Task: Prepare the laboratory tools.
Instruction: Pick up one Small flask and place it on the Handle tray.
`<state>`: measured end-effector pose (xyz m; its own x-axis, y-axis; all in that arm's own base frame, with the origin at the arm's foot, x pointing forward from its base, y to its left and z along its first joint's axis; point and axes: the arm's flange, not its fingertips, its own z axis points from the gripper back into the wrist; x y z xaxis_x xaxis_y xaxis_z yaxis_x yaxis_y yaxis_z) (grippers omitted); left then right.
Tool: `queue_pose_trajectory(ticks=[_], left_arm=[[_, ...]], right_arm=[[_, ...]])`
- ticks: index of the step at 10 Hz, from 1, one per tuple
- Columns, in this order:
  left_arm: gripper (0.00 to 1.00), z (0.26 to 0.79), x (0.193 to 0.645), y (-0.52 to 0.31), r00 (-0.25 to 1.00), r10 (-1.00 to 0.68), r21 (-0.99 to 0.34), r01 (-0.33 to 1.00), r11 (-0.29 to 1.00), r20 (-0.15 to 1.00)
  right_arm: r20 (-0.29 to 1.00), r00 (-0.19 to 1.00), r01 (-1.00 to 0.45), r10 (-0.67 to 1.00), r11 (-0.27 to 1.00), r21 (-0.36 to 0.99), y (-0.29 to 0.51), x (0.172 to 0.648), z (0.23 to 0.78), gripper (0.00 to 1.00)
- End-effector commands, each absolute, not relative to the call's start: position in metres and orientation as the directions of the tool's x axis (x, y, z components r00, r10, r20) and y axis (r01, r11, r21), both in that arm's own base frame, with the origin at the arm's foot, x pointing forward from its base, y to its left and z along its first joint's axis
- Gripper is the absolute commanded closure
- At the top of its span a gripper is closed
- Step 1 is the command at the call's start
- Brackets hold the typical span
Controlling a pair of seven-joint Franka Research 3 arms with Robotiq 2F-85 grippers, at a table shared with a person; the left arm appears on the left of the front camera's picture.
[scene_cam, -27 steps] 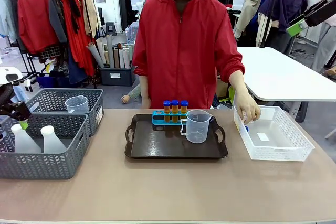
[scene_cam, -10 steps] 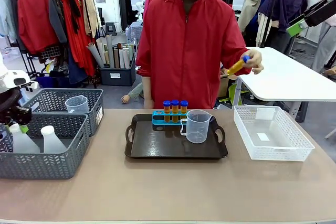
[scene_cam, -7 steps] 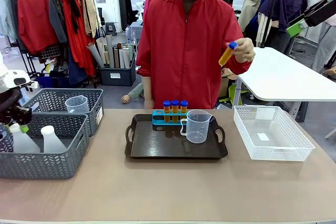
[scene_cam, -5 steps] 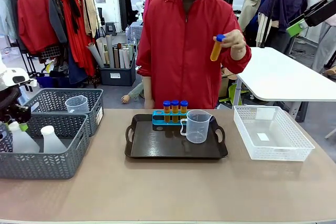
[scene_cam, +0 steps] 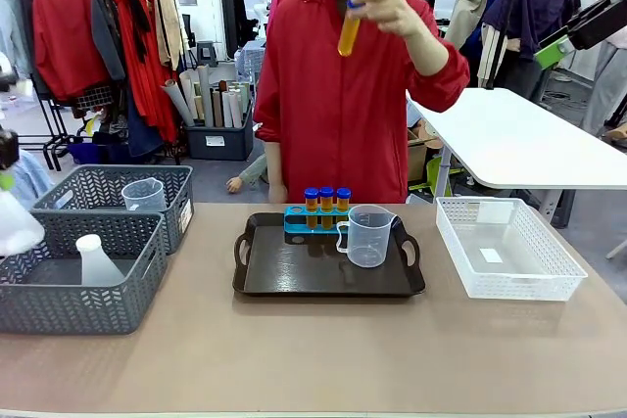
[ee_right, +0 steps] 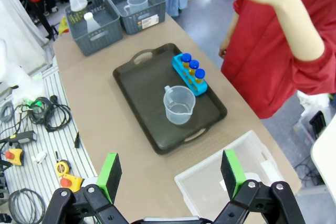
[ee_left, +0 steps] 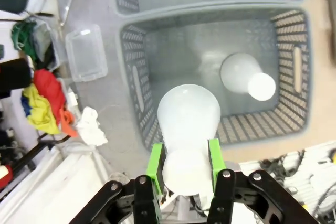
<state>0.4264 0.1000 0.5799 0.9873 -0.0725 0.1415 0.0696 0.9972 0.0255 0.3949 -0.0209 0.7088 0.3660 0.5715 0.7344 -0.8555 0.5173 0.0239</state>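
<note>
Bright, even light from overhead leaves only faint, soft shadows under the tray (scene_cam: 294,273). The conical flask (scene_cam: 14,224) is smeared by motion blur at the front view's left edge and looks hazy and washed out in the left wrist view. Both wrist views bend lines near their edges.

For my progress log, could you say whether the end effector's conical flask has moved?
Yes: the conical flask has lifted up and leftward, relative to the front grey basket.
</note>
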Motion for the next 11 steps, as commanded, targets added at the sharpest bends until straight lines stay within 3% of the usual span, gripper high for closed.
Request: queue_pose_trajectory(ticks=[1, 8, 11], left_arm=[[1.0, 0.626, 0.424, 0.089, 0.978, -0.143, 0.028, 0.14, 0.99, 0.15], [1.0, 0.767, 0.39, 0.05, 0.923, -0.319, 0.079, 0.309, 0.948, 0.216], [1.0, 0.8, 0.381, 0.045, 0.913, -0.349, 0.107, 0.333, 0.937, 0.213]], right_arm=[[0.743, 0.355, -0.861, 0.567, 0.507, 0.024, -0.02, 0.394, 0.71, 0.0], [0.743, 0.355, -0.861, 0.567, 0.507, 0.024, -0.02, 0.394, 0.71, 0.0], [0.743, 0.355, -0.861, 0.567, 0.507, 0.024, -0.02, 0.394, 0.71, 0.0]])
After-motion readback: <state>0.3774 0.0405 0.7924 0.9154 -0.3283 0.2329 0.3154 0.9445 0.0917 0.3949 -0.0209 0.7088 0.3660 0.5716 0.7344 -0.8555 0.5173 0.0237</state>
